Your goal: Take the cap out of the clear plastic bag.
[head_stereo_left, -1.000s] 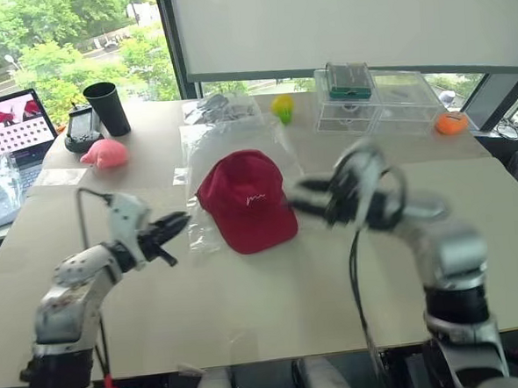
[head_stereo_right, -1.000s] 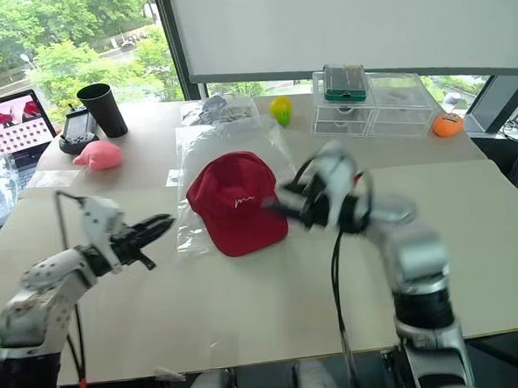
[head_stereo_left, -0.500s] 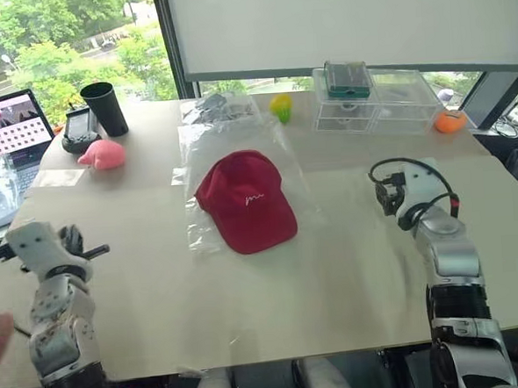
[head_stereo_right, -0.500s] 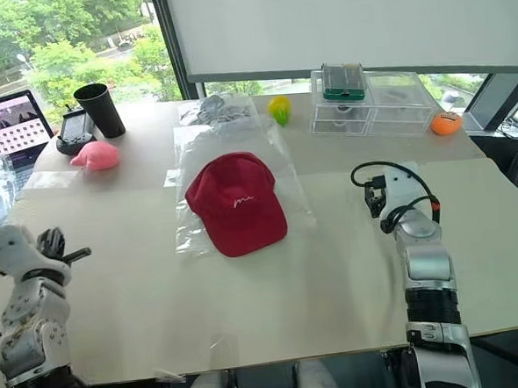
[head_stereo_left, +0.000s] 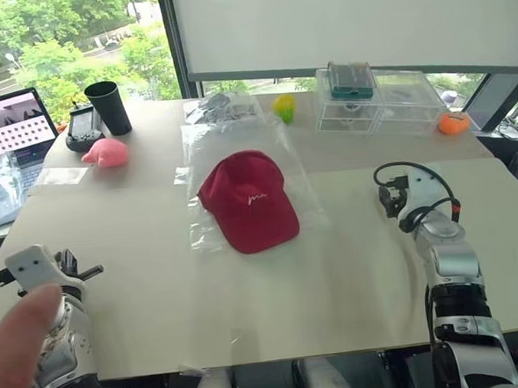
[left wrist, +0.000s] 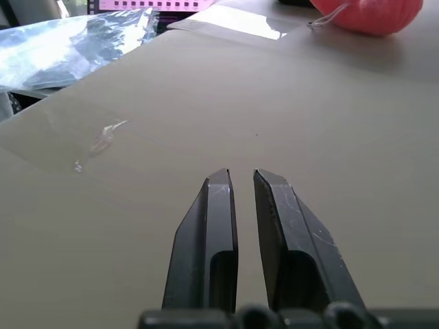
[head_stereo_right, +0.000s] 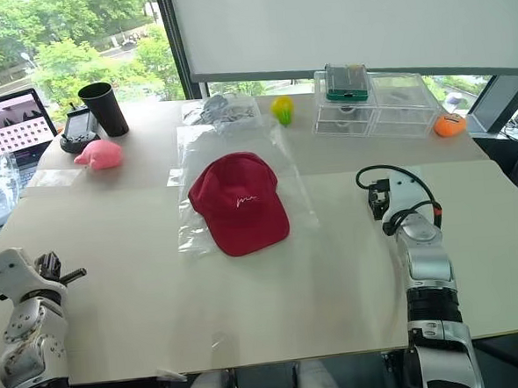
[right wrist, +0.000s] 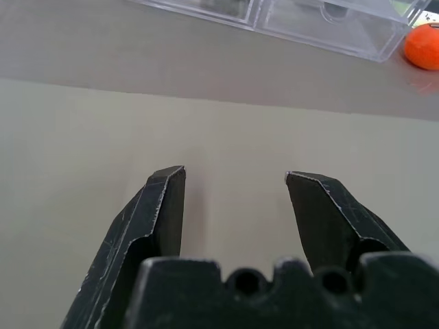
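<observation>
Moved: both arms pull back from the cap (head_stereo_left: 246,201) to the table's (head_stereo_left: 274,290) near corners
Left gripper (left wrist: 241,179): fingers nearly closed, empty
Right gripper (right wrist: 235,179): jaws gaping, empty
Cap: mid-table, resting on the clear plastic bag (head_stereo_left: 210,142)
Handling: soft, light fabric; stiff brim looks the surest hold
Bag: slippery, crinkly, likely needs pinning

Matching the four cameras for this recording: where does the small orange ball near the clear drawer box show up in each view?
Left eye view: orange ball on the table's far right, just right of the clear drawer box.
Right eye view: the same far-right spot.
Left wrist view: not in it.
Right wrist view: at the upper right corner.
Shared landmark: the clear drawer box, beside the ball wherever the ball appears.
</observation>
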`<state>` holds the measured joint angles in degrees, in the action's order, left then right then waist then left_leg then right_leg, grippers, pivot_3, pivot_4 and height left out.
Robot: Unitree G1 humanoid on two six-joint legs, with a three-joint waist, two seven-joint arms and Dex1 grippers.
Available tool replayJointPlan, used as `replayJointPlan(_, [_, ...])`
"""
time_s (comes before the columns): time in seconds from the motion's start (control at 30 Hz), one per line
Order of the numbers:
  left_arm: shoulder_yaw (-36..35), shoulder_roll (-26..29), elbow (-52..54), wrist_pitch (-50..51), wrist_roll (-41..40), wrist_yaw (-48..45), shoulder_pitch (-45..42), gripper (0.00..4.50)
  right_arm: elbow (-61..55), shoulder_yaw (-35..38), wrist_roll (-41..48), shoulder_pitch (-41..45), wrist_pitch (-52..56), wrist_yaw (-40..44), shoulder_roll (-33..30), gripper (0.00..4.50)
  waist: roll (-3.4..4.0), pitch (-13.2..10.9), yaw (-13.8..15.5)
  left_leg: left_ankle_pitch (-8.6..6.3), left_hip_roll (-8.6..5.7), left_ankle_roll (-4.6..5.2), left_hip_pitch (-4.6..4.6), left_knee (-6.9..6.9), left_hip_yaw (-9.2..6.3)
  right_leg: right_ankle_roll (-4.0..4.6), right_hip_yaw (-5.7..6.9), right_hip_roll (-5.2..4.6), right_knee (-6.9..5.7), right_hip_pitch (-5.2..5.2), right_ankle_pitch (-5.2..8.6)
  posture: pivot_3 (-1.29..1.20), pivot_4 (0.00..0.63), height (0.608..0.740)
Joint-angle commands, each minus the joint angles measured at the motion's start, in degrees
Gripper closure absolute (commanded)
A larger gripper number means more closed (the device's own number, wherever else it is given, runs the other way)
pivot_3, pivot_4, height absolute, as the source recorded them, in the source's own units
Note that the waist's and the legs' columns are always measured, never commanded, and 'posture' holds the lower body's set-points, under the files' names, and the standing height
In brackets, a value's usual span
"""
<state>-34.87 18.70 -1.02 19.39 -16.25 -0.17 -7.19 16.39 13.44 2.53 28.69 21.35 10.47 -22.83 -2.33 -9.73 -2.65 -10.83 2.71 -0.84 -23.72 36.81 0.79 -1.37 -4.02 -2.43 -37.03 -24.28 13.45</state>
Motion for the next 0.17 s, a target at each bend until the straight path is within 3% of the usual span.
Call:
replayJointPlan(0.03, [0.0,1.3,0.3,-1.7,-1.1,-0.8,-1.7,3.95,-2.4,0.6,0.8,0.6,-1.0,-0.3,-0.6,1.61,0.0,0.0,0.0,0.0,0.0,0.0,0.0,0.0,0.0,0.0,0.0,0.0,0.0,0.0,0.0,0.0,0.15,0.74])
replayJointPlan(0.17, [0.0,1.0,-0.1,-2.4,-1.5,-0.9,-1.7,3.95,-3.4,1.1,1.7,0.1,-0.3,-0.3,-0.6,1.61,0.0,0.0,0.0,0.0,0.0,0.0,0.0,0.0,0.0,0.0,0.0,0.0,0.0,0.01,0.0,0.0,0.15,0.74])
